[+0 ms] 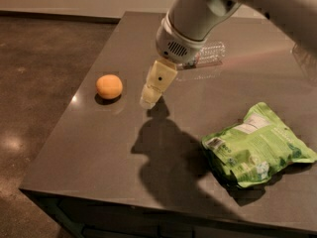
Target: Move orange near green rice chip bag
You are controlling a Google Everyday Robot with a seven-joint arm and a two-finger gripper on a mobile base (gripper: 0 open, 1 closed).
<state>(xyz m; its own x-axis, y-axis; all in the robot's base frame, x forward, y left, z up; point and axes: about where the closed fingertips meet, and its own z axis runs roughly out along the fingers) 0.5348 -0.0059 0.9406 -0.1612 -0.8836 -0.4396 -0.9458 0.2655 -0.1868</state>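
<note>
The orange lies on the dark grey table at its left side. The green rice chip bag lies flat at the front right, far from the orange. My gripper points down just right of the orange, a small gap away, well above the table. It holds nothing that I can see. The white arm reaches in from the upper right.
A clear plastic water bottle lies on its side behind the arm, partly hidden by it. The table's left edge runs close to the orange, with dark floor beyond. The arm's shadow falls on the table middle.
</note>
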